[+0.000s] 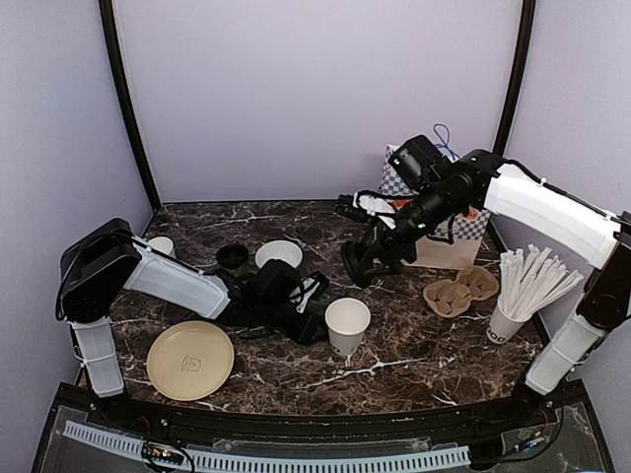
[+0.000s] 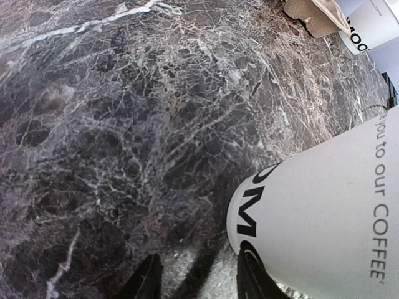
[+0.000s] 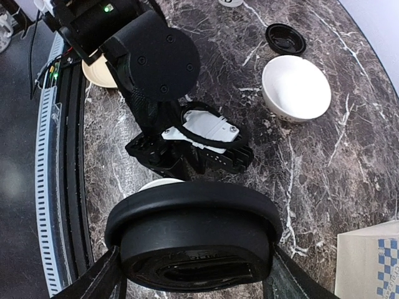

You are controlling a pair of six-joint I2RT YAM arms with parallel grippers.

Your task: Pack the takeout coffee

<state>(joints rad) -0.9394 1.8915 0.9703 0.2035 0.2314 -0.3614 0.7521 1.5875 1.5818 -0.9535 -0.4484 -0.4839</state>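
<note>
Marble table [image 1: 394, 379]: dark, white-veined, bearing everything listed below. Right arm [image 1: 547, 207]: white and black, stretched from 4 o'clock toward the table's middle. Left arm [image 1: 177, 281]: stretched from 8 o'clock, low over the marble. Paper bag [image 1: 446, 251]: upright at 1 o'clock, blue-checked panel at the top. Plate [image 1: 190, 360]: tan, flat, at 8 o'clock. Cardboard carrier [image 1: 460, 293]: brown, at 3 o'clock, near the bag. Stick cup [image 1: 505, 323]: white, crammed with long white sticks, at 4 o'clock, just beside the carrier. Bowl [image 1: 279, 254]: low, white, at 11 o'clock. Open cup [image 1: 347, 325]: white paper, dark print near the base, upright and uncapped near the table's middle. Left gripper [image 2: 198, 283]: at 9 o'clock of the open cup, parted, bare marble between the fingers [image 2: 249, 280], gripping nothing, with the cup wall just beside one finger and contact uncertain. Right gripper [image 3: 193, 280]: clamped on the held lid, a finger at each opposite edge. Held lid [image 3: 193, 230]: black, round, raised off the table at 12 o'clock of the open cup, apart from it. Spare lid [image 1: 233, 256]: black, flat at 10 o'clock, beside the bowl. Small cup [image 1: 161, 244]: white, at 10 o'clock by the left edge, partly hidden behind the left arm.
</note>
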